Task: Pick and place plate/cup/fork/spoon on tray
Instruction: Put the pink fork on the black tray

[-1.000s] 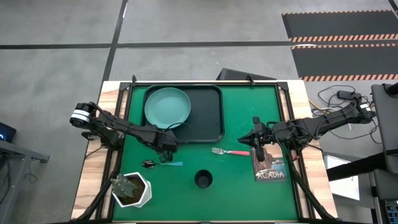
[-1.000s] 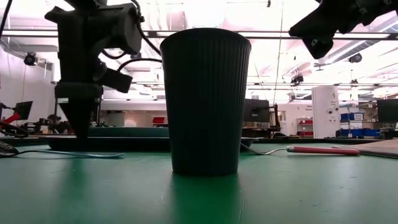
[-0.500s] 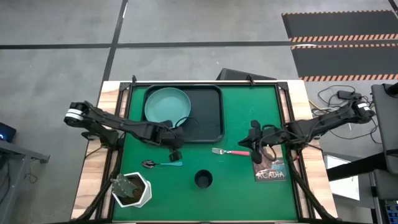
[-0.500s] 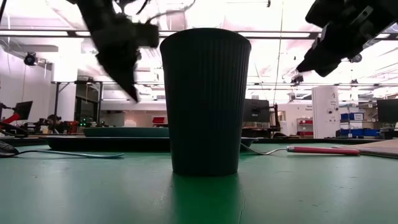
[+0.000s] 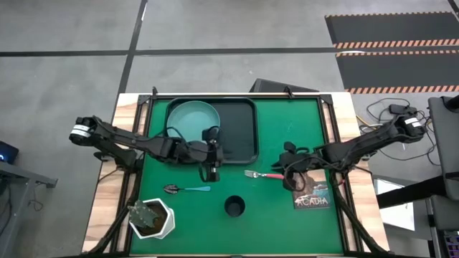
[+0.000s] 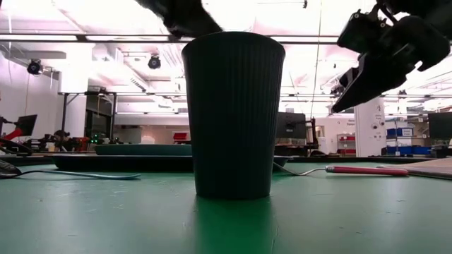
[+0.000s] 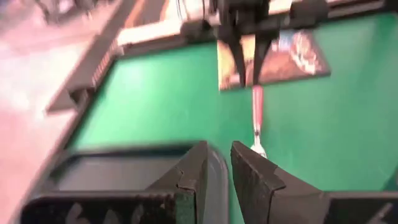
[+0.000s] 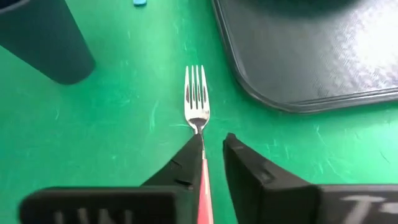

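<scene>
Only legible text: "ACADIA", light capitals along the near edge of a dark card [image 5: 312,195] lying flat on the green mat [image 5: 287,222], at about 4 o'clock from table centre.

A green mat [image 5: 287,129] covers the wooden table [image 5: 106,193], whose bare edges show on either side. A white hexagonal plant pot [image 5: 152,218] with a spiky plant stands on the mat's near left corner. A booklet [image 5: 313,195] with a dark cover and pale lettering lies flat on the mat near the right edge; the left wrist view shows it [image 7: 292,56] too, blurred. Cables [image 5: 384,111] trail on the floor to the right of the table, and a striped floor mat [image 5: 391,44] lies beyond. In the low view, a monitor [image 6: 293,125] and a white cabinet [image 6: 369,127] stand in the room behind, under bright ceiling lights.
</scene>
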`<state>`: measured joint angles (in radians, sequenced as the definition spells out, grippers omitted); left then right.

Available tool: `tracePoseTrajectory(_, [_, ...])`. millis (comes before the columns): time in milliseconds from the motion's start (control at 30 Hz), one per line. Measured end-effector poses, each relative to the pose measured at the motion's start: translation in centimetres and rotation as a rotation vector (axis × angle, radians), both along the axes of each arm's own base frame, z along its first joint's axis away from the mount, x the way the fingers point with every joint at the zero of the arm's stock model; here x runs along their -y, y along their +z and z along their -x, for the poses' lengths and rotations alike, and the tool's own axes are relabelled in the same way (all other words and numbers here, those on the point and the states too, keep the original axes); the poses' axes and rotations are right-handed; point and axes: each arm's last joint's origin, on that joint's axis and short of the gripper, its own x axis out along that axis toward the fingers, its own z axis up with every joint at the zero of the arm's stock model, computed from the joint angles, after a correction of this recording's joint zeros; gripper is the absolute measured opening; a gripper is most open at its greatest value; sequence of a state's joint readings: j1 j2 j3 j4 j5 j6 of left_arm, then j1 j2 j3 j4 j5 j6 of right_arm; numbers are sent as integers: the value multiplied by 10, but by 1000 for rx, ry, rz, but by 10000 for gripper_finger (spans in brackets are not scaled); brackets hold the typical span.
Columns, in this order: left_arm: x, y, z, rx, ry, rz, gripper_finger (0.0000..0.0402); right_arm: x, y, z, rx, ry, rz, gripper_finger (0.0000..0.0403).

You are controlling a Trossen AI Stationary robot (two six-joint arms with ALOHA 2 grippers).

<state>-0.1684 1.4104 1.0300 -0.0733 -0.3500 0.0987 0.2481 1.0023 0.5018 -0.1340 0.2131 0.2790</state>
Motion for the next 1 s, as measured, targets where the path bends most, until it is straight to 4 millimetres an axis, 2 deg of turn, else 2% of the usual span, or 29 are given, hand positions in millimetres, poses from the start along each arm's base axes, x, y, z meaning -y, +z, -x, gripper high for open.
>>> tracePoseTrajectory(233, [0,12,-4,110,-32,-72,54,-3,-12,-12,-16,12,18,142])
tracePoseTrajectory(400, [0,15,-6,144,-36,-86,54,-5,-27,-18,-65,12,29,167])
tracePoseTrajectory(667, [0,13,-5,139,-35,-82,54,-6,-54,-25,-170,-18,64,167])
tracePoseTrajectory(1000, [0,13,-5,138,-35,-81,54,-8,-75,-34,-204,-28,65,137])
